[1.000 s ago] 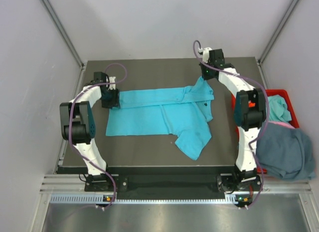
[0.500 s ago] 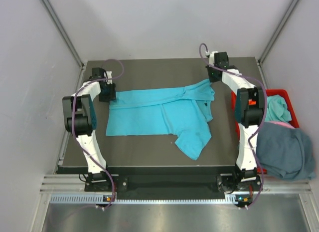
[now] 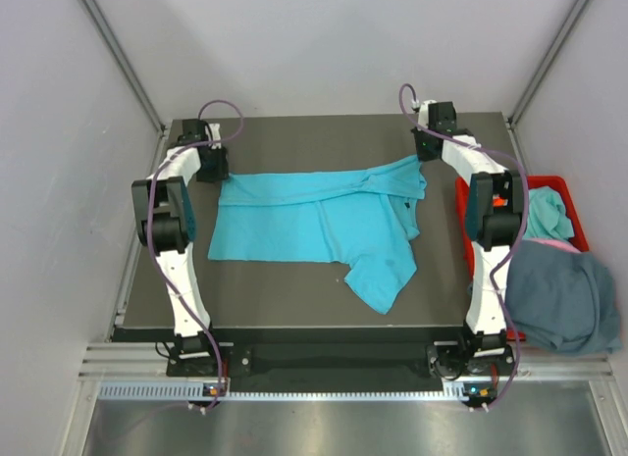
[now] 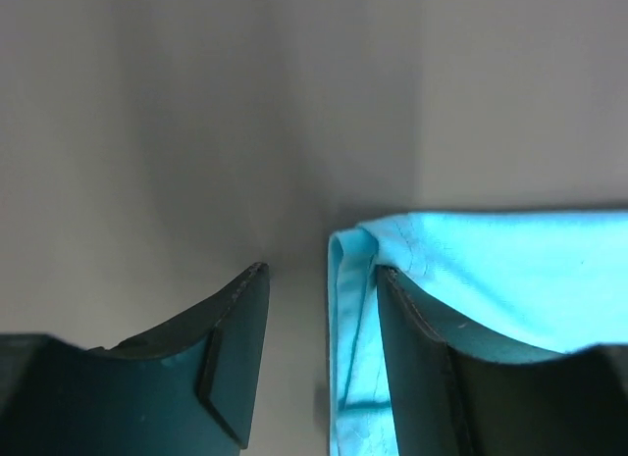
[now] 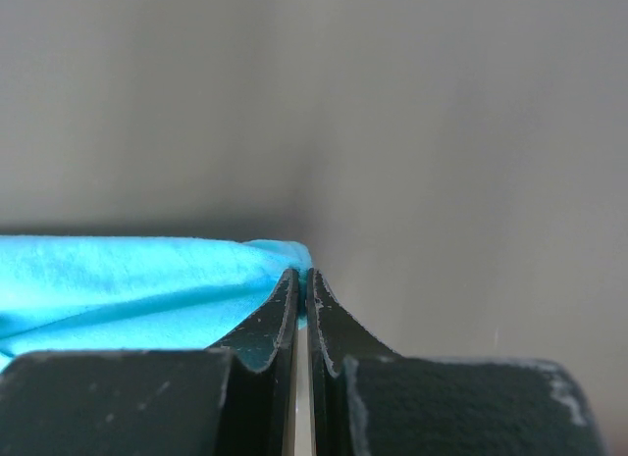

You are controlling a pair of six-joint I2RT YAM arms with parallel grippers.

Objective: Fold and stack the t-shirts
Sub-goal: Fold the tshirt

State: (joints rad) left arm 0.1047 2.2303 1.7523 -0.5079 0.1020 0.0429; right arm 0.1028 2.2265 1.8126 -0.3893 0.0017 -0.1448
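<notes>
The bright turquoise t-shirt (image 3: 314, 216) lies spread on the dark table (image 3: 294, 132), partly folded, with one sleeve pointing toward the near edge. My left gripper (image 3: 216, 172) is at the shirt's far left corner. In the left wrist view the gripper (image 4: 322, 270) is open, and the shirt's edge (image 4: 491, 270) lies against the right finger between the jaws. My right gripper (image 3: 422, 160) is at the far right corner. In the right wrist view the gripper (image 5: 303, 273) is shut on the shirt's corner (image 5: 128, 279).
A red plastic bin (image 3: 569, 186) stands off the table's right edge. A teal cloth (image 3: 549, 213) and a pinkish one (image 3: 549, 245) lie in it. A slate blue-grey t-shirt (image 3: 561, 299) hangs over its near end. Grey walls enclose the table.
My left gripper has moved toward the far edge of the table. The shirt's far edge has shifted back with it and is stretched straighter.
</notes>
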